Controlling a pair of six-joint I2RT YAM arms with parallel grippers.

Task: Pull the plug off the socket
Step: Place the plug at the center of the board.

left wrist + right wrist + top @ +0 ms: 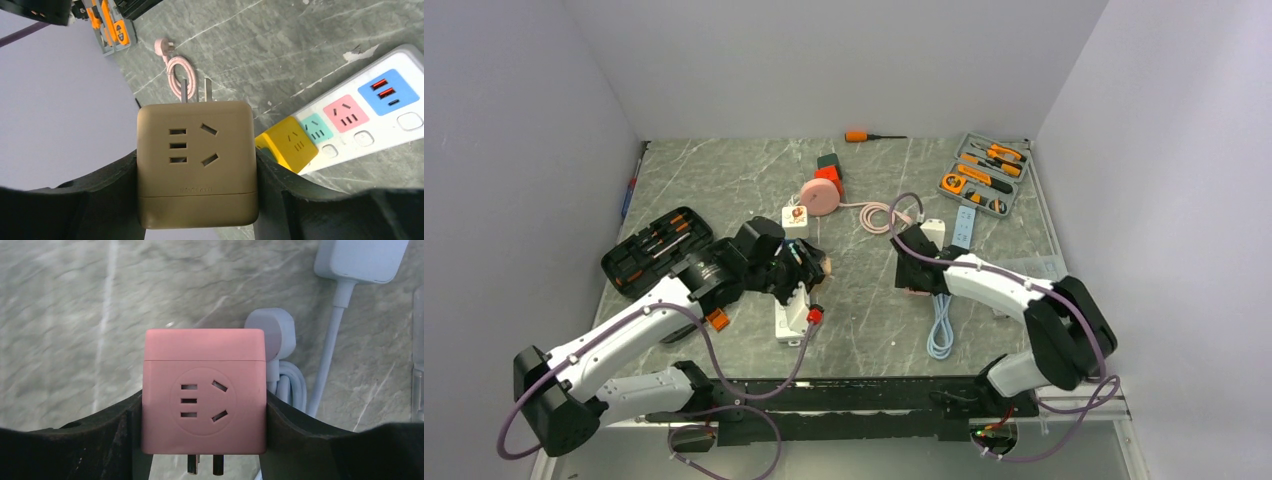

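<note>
Our left gripper (197, 172) clamps the tan cube adapter (197, 145), our right gripper (202, 427) the pink cube adapter (202, 365); we judge either smooth block may slip from the pinch and drop.

middle: grey marble surface (864, 300), wide open lane
left: white power strip (789, 320), black screwdriver case (649, 250) crowding
right: pale blue coiled cable (940, 335)

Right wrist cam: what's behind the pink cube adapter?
A pale plug and coiled cable lie on the marble table, right of the pink cube adapter. The cube hides the plug's left edge and anything directly behind it.
</note>
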